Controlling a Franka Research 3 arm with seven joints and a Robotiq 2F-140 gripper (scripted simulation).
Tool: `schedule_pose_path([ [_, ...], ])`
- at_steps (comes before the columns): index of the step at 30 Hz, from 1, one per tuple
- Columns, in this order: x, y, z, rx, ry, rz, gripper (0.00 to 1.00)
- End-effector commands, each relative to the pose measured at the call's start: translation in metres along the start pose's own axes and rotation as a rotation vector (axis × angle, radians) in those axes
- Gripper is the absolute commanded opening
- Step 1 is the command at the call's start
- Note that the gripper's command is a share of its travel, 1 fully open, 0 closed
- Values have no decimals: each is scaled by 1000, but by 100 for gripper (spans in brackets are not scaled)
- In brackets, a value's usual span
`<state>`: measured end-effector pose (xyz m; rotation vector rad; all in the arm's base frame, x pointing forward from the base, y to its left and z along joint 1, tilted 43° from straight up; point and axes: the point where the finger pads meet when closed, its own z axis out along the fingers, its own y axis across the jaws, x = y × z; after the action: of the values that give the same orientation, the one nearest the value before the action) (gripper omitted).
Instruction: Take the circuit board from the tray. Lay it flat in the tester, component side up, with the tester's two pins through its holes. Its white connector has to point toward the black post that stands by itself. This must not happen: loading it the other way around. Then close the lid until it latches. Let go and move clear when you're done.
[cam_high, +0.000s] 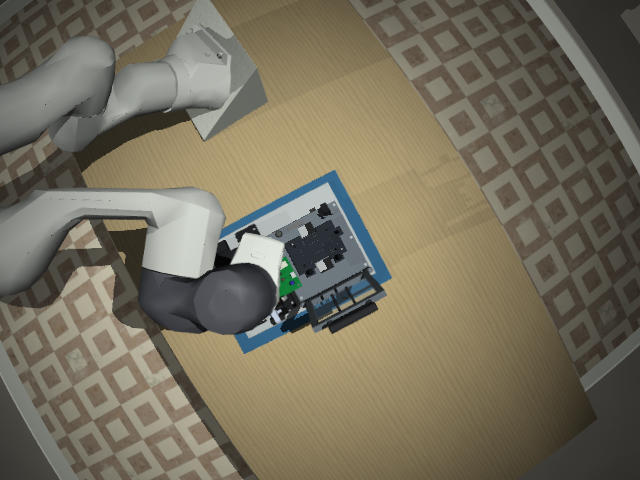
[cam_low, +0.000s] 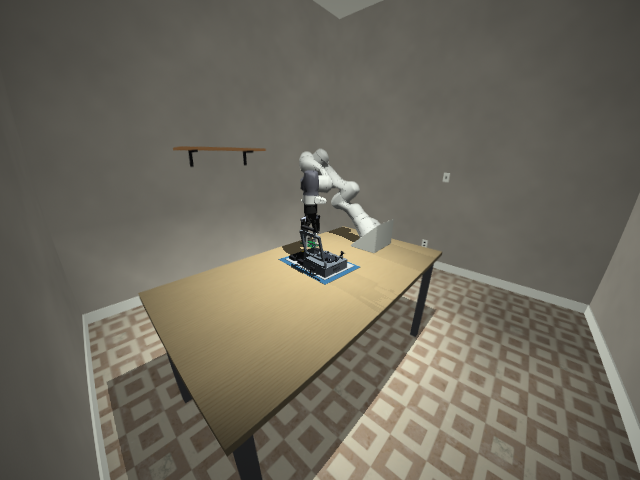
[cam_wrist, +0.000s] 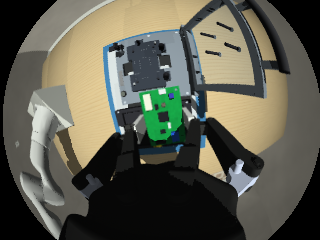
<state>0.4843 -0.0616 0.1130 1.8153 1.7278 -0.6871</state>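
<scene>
the green circuit board (cam_wrist: 162, 115) sits between the two dark fingers of the gripper (cam_wrist: 160, 143), clamped by its long edges, one finger on each side. in the wrist view the board reaches out past the fingertips toward the tester (cam_wrist: 148, 67), its component side facing the camera, with a dark chip near the middle and a small blue part near the end closest to the wrist. the jaws are about half closed and grasping the board, which is lifted off the surface below rather than lying in anything.

from the top, only a sliver of the board (cam_high: 287, 279) shows past the white wrist flange, just beside the tester's (cam_high: 316, 246) near edge. the tester's dark bed with its black blocks lies uncovered next to it. the lid (cam_high: 342, 302) stands swung open on the side away from the arm's base; in the wrist view it appears as a framed pane (cam_wrist: 230, 50) with short dark pegs, tipped well back. the tray (cam_high: 242, 233) is mostly hidden under the wrist.

everything rests on a blue mat (cam_high: 356, 209) on the wooden table (cam_low: 248, 320). the arm comes from a grey wedge-shaped base (cam_low: 385, 235) near the table's far end. a small wall shelf (cam_low: 219, 149) hangs behind.
</scene>
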Motion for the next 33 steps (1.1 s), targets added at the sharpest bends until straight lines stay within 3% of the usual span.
schedule_pose_path([
  [1,12,-2,-2,0,-1,31,46],
  [11,47,-9,-5,0,-1,31,46],
  [33,98,-19,-10,0,-1,31,46],
])
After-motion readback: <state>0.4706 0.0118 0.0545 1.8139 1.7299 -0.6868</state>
